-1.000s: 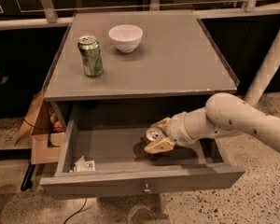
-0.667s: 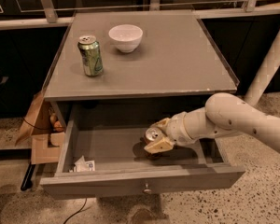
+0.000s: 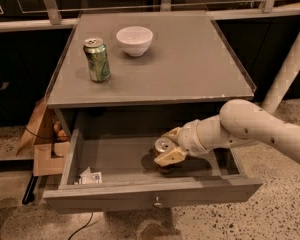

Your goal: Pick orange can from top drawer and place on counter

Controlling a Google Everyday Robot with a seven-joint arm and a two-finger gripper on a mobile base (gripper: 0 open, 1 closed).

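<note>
Grey and matte, the counter surface (image 3: 190,69) carries an upright green can (image 3: 97,60) near its left edge and a white bowl (image 3: 134,40) just behind it, and the top drawer (image 3: 200,191) below stands pulled out. From the right, the pale arm (image 3: 255,129) slopes down and leftward into the drawer, its gripper (image 3: 168,153) low over the drawer floor, right of centre, fingers (image 3: 171,157) closed around the orange can (image 3: 163,145). That can stands roughly upright, long axis near vertical, silver top facing up, body mostly hidden.
</note>
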